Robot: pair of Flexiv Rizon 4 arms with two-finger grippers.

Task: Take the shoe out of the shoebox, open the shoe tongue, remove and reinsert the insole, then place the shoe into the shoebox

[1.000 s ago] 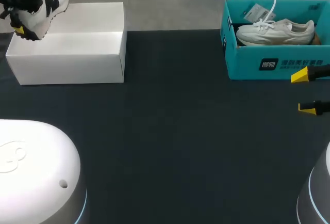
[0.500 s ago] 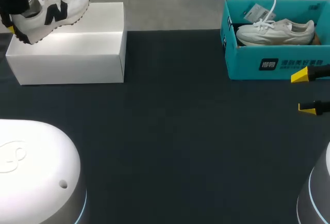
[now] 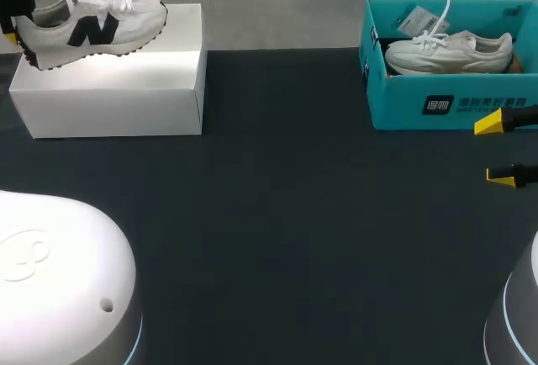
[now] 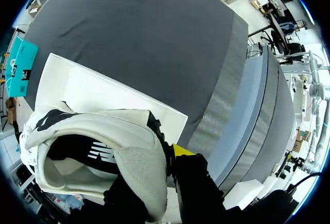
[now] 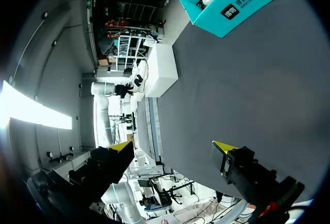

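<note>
The right fingers [image 3: 489,123] are standing apart over the table [image 3: 277,214], gripping nothing. Ahead of them, the teal box [image 3: 454,100] is sitting open with a pale shoe [image 3: 450,52] lying inside. The left fingers [image 4: 180,150] are clamping the heel of the shoe [image 3: 92,24], one inside the collar and one outside. The shoe is extending away from these fingers, sole down, over the white box [image 3: 118,87]. Contact with the box cannot be confirmed.
</note>
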